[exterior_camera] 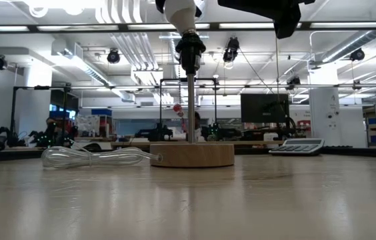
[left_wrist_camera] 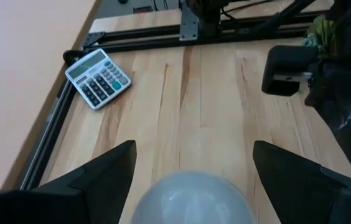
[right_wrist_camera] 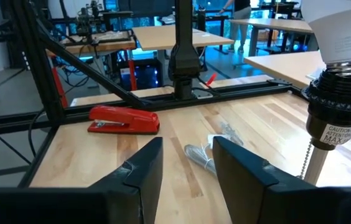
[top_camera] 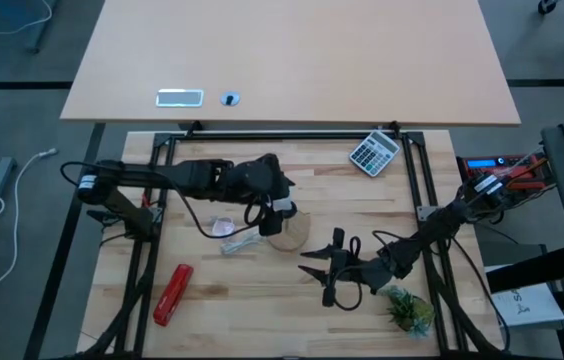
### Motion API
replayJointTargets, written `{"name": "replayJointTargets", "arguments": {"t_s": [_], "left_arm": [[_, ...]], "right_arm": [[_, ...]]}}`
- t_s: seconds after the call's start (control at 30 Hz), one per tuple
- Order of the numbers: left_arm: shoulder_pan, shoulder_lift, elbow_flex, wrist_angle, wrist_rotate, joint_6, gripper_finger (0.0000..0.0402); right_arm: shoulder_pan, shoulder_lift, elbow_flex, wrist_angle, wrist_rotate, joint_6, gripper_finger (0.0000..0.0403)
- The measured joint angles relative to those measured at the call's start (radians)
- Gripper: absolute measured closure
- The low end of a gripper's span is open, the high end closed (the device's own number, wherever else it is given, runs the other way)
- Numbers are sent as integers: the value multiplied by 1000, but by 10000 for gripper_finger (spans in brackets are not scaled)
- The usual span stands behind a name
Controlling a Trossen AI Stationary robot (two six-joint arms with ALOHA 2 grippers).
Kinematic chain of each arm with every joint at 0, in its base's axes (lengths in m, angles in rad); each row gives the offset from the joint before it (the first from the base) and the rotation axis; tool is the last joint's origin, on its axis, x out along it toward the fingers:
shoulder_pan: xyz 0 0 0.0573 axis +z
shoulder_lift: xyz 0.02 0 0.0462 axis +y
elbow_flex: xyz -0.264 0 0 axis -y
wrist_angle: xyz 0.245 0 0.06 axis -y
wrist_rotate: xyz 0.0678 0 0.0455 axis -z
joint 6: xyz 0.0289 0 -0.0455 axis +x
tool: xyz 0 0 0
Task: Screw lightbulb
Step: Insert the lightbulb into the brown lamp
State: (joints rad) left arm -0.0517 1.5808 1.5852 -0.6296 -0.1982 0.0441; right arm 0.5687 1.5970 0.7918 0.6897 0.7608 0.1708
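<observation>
— What lay nearest on the pale plank wooden table?

— A red stapler at the near left and a small green leafy sprig at the near right. Between them the right gripper hovered well above the table, its fingers only narrowly apart and empty, pointing toward the lamp.

— And the lamp?

— A round tan wooden disc at mid-table carried a thin upright pole with a black socket on top. A clear coiled cord lay touching the disc's left side.

— Where was the bulb?

— The small white rounded lightbulb sat upright in that socket, smooth and matte. The left gripper hung over it, fingers spread wide on either side with a gap to the glass.

— Farther back?

— A grey calculator lay by the black frame rail at the far right. Beyond it stood a bare light-tan tabletop, then a bright workshop with benches, monitors and ceiling lights.
</observation>
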Motion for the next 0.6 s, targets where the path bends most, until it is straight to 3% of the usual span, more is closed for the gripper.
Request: {"name": "replayJointTargets", "arguments": {"t_s": [0.37,0.6], "left_arm": [[0,-57,61,-24,-31,29,88],[-14,-125,78,-306,-72,-100,94]], "right_arm": [[-8,0,0,-4,0,2,274],[-9,0,0,-16,21,49,266]]}}
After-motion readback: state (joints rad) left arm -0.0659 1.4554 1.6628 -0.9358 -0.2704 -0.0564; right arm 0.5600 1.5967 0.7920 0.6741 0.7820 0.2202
